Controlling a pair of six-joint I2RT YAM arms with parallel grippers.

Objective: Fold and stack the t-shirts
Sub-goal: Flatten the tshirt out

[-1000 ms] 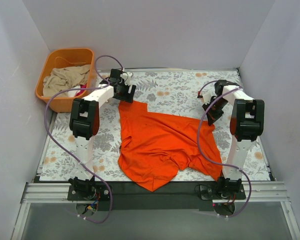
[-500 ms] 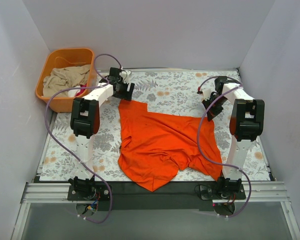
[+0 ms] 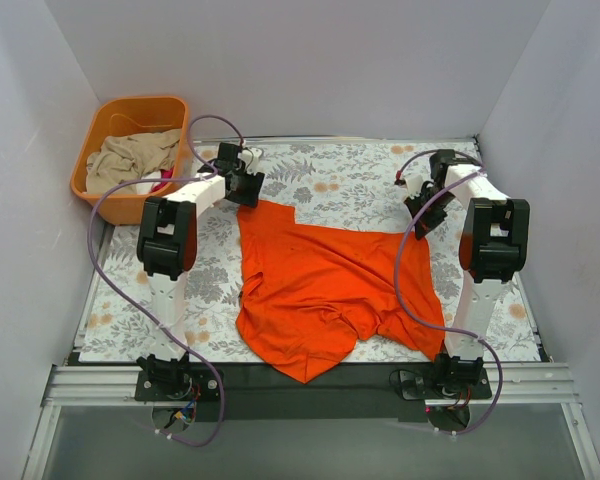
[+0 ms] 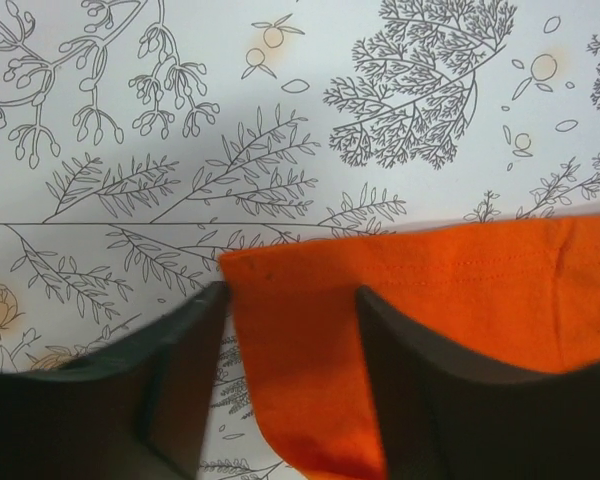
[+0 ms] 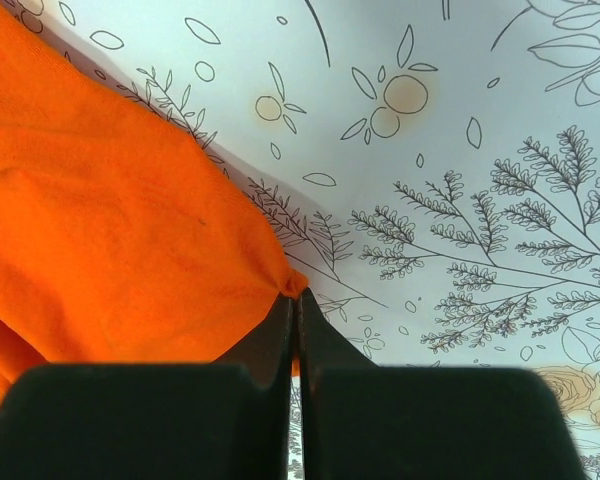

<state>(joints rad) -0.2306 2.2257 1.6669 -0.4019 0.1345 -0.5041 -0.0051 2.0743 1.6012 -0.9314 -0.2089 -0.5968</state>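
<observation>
Arms: the left arm (image 3: 167,240) and the right arm (image 3: 494,240) are rising from the near edge of the table, one on each side of the cloth.
T-shirt: the orange-red t-shirt (image 3: 320,280) is lying rumpled in the middle of the floral tablecloth (image 3: 360,185). Its near tip is hanging over the dark front edge, and its far edge is stretching between the two grippers.
Right gripper: the right gripper (image 3: 427,207) is pinching the far right corner of the t-shirt. In the right wrist view its fingers (image 5: 265,340) are pressing flat together, with a small peak of orange cloth caught at their tips.
Left gripper: the left gripper (image 3: 246,187) is sitting at the far left corner of the t-shirt. In the left wrist view its fingers (image 4: 185,370) are standing apart, and the hemmed corner is lying in the gap between them, touching the left finger's tip.
Tub: the orange tub (image 3: 140,101) is standing beyond the tablecloth's far left corner and is holding a crumpled beige cloth (image 3: 130,158).
</observation>
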